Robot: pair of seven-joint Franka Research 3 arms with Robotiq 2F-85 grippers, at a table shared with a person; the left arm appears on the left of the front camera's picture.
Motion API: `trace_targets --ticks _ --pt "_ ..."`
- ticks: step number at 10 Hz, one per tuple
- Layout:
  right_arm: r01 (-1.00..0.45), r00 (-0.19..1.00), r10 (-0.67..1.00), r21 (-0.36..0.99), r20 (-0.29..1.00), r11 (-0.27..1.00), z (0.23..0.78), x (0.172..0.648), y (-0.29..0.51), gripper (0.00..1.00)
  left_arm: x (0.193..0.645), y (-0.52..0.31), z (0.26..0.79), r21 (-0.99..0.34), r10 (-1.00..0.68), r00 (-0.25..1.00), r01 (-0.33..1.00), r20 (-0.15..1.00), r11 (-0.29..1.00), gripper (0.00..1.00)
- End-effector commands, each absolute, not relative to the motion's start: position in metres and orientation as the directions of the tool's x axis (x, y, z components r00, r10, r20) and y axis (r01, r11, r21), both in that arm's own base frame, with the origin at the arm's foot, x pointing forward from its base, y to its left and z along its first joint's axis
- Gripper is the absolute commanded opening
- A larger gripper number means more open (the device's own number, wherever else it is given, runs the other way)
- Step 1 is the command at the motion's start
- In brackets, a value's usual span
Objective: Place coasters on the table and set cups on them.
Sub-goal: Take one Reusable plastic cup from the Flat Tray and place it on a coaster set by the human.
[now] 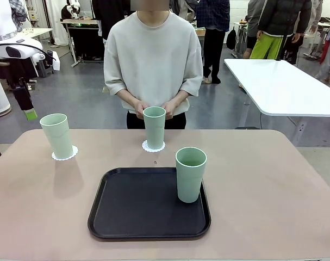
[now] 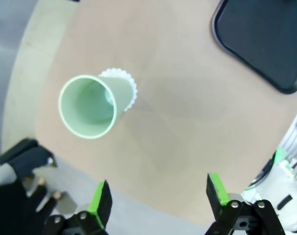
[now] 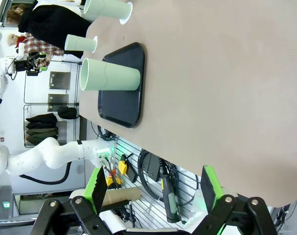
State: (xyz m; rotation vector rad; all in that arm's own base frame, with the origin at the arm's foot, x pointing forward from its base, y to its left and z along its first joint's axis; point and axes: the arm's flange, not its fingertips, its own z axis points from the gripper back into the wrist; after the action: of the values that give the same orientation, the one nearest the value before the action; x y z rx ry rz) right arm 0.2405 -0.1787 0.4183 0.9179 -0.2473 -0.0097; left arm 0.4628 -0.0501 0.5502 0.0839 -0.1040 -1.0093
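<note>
Three pale mint-green cups stand in the front view: the left cup (image 1: pixel 57 136) at middle left, the middle cup (image 1: pixel 154 126) at centre, and the right cup (image 1: pixel 190 174) just lower right of centre. Two white scalloped coasters show, the left coaster (image 1: pixel 74 153) and the middle coaster (image 1: pixel 144 145), each under a cup. There is one black tray (image 1: pixel 132 217), one tan table (image 1: pixel 273 185), one white table (image 1: pixel 284 81) at upper right, and one person (image 1: pixel 153 60) at top centre.

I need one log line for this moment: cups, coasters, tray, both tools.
left cup: on left coaster | middle cup: on middle coaster | third cup: on tray, no coaster | left tool: open | right tool: open
</note>
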Motion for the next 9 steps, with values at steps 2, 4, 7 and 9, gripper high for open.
trace_targets --ticks 2,4,7,9 --pt "-0.113 0.967 -0.117 0.796 0.225 0.594 0.418 0.242 -0.178 1.00 0.462 -0.051 0.550 0.121 -0.841 0.540 0.833 0.036 0.540 1.00" --pt "-0.113 0.967 -0.117 0.796 0.225 0.594 0.418 0.242 -0.178 1.00 0.435 -0.049 0.530 0.049 -0.778 0.617 0.779 0.114 0.625 1.00" --pt "-0.113 0.967 -0.117 0.796 0.225 0.594 0.418 0.242 -0.178 1.00 0.363 -0.002 0.497 -0.240 -0.514 0.808 0.580 0.287 0.778 1.00" --pt "-0.113 0.967 -0.117 0.796 0.225 0.594 0.418 0.242 -0.178 1.00 0.338 0.045 0.501 -0.436 -0.351 0.845 0.515 0.404 0.738 1.00"
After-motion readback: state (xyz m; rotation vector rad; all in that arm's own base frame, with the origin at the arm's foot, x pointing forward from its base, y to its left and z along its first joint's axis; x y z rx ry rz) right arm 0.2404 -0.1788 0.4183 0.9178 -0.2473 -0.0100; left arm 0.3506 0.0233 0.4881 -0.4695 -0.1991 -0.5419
